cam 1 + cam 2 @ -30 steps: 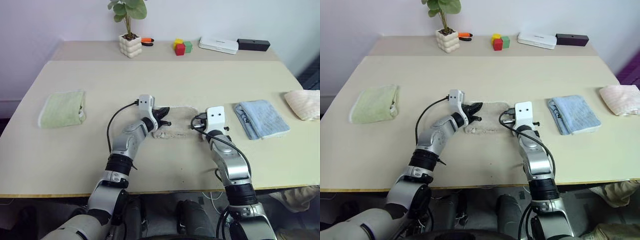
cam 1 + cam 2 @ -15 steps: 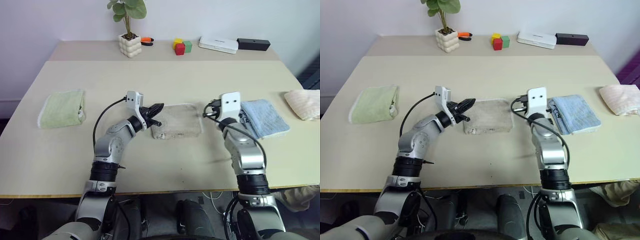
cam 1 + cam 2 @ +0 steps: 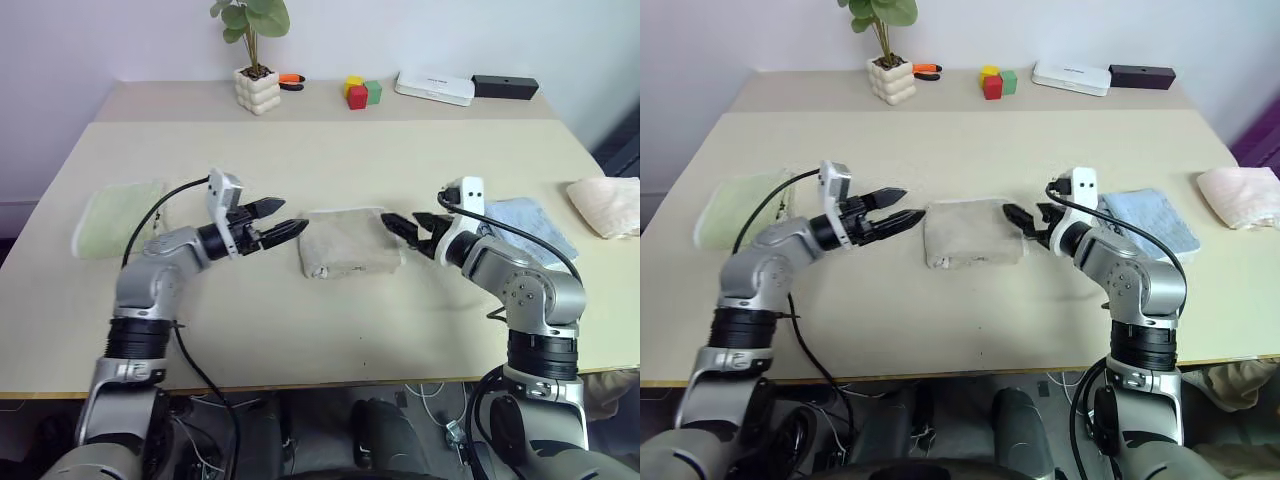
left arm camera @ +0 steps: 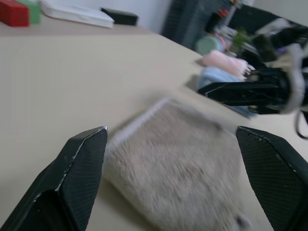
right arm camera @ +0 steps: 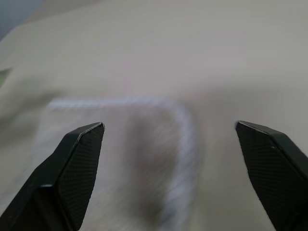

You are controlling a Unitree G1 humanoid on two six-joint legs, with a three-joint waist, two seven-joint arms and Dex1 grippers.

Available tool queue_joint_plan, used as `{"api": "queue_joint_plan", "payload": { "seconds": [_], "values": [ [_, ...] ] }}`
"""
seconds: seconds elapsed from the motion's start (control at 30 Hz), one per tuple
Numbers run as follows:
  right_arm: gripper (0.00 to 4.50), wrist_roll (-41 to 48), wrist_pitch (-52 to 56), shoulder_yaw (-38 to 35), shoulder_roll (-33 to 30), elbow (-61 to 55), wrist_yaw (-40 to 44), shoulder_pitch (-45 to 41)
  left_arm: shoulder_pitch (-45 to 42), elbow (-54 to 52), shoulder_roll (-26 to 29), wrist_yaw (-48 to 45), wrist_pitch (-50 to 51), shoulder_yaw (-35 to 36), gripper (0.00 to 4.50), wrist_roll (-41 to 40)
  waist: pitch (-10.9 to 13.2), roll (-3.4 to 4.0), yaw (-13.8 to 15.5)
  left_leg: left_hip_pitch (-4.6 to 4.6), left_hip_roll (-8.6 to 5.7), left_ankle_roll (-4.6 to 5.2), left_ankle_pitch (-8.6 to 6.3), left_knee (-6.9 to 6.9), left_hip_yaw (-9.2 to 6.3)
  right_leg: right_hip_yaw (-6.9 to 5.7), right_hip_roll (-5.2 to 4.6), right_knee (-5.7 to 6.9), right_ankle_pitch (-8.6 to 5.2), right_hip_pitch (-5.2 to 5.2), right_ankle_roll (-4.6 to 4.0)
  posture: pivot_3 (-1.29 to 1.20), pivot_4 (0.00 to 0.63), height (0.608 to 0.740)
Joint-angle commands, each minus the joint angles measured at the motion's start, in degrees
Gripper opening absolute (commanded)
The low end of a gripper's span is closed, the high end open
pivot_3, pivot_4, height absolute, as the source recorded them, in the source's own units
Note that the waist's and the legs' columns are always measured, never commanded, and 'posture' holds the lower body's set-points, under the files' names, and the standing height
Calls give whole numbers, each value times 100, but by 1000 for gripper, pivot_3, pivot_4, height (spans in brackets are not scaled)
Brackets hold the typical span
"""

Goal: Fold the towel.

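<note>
Though the towel (image 3: 350,243) already lies as a compact folded rectangle near the middle of the surface (image 3: 330,340), both arms hang low and close to it. The left gripper (image 3: 280,227) sits just off the towel's left edge, fingers apart and holding nothing, tips aimed at the cloth. The right gripper (image 3: 407,225) mirrors it at the right edge, fingers likewise spread and empty, with its cable looping over the wrist.

Judging from this, the fold looks essentially finished, so the main risk is undoing it. Either set of fingertips is close enough that a careless sweep inward could catch the terry pile or the white stitched edging and drag a layer open. The near edge of the towel looks a little lumpy, so a nudge there might let the top layer slide.

Further out, a folded light blue towel (image 3: 530,222) lies just behind the right arm, where the forearm or cable could snag it on the way back. A folded pale green towel (image 3: 115,215) lies behind the left arm, open to the same brush. At the far edge stand a potted plant (image 3: 256,55), coloured blocks (image 3: 364,92) and a white box (image 3: 434,88), well apart from the arms.
</note>
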Motion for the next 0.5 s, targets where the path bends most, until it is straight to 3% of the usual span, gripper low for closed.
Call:
{"api": "queue_joint_plan", "payload": {
  "seconds": [0.03, 0.2, 0.43, 0.5],
  "values": [
    [4500, 23, 188, -96, 46, -48, -266, -103, 122, -307, 384, -735, -140, 251, 4468, -303, 1, 1, 5, -1, -1, 0, 0, 0, 0, 1, -3, 1, 0, -2, 0, 0, 150, 735],
    [4500, -138, 272, 187, 67, 186, -395, -106, 216, -307, 830, -1208, -266, 421, 4468, -384, 1, 2, -8, -6, 0, 0, 0, -1, 0, 1, -3, 1, 0, -11, -1, 0, 150, 735],
    [4500, -41, 549, 216, 169, 439, -348, -158, 304, -460, 912, -1186, -286, 524, 4468, -343, 0, 0, -18, -4, -1, 1, 0, 0, 3, 3, -3, 0, 1, -8, 0, 0, 150, 735],
    [4004, 195, 827, 75, 256, 406, -272, -140, 343, -503, 897, -1146, -324, 534, 4500, -308, 0, 0, -17, -4, -1, 0, 0, -1, 3, 3, -3, 1, 1, -9, 0, 0, 150, 735]
  ]
}}
